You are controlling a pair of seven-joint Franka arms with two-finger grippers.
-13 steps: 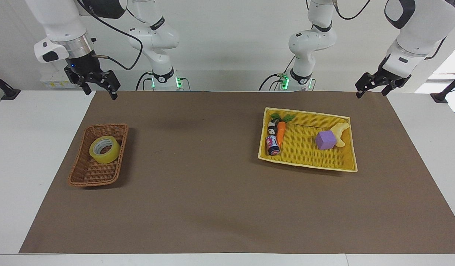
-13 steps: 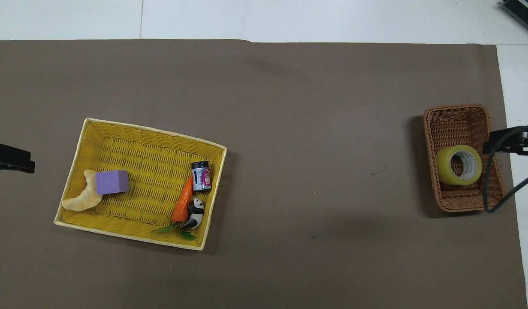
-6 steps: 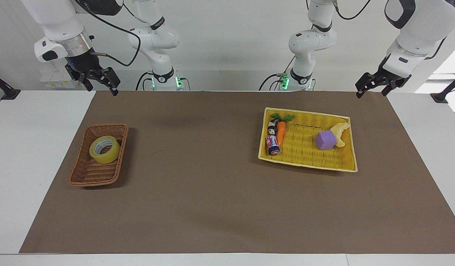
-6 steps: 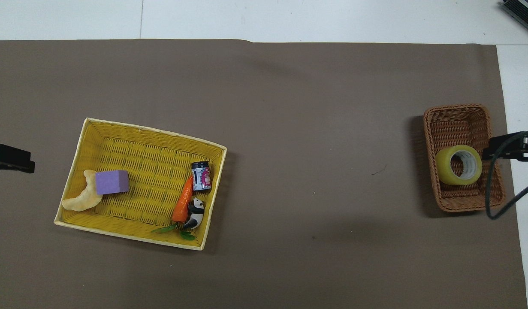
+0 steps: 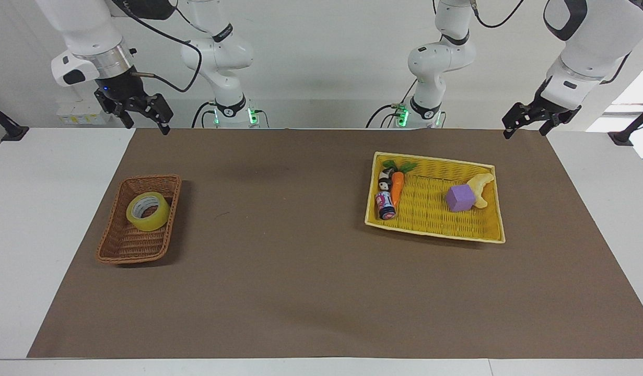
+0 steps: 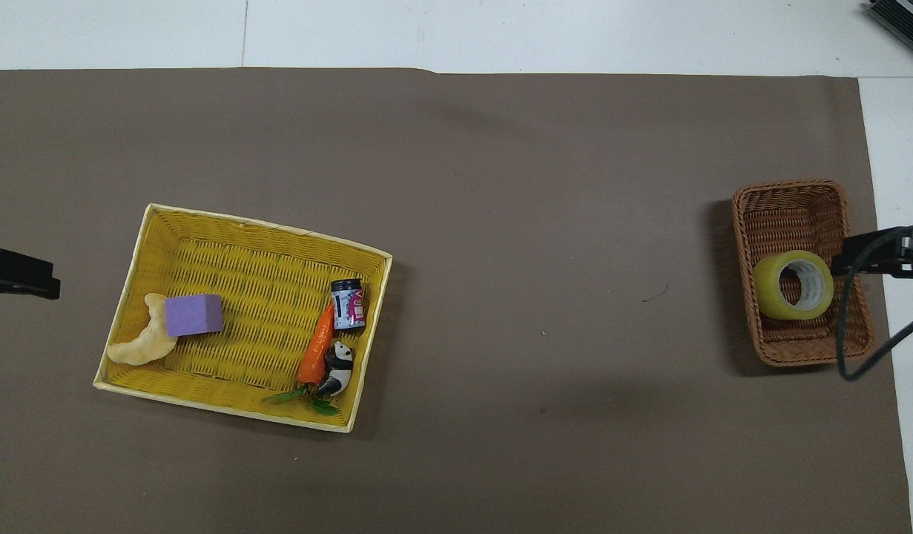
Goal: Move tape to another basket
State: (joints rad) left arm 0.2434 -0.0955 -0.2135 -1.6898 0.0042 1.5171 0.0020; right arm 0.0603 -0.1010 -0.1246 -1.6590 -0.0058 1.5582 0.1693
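Note:
The yellow tape roll lies in the small dark-brown wicker basket at the right arm's end of the table, in the part of the basket nearer the robots. It also shows in the overhead view, inside the same basket. My right gripper is open and empty. It hangs high in the air, over the basket's outer rim in the overhead view, well apart from the tape. My left gripper is open and empty, and waits raised over the mat's edge at the left arm's end.
A large bright-yellow woven tray lies toward the left arm's end. It holds a purple block, a pale crescent toy, a carrot, a small can and a panda figure. A brown mat covers the table.
My right gripper has shifted slightly. The tape, both baskets and the left arm have not moved.

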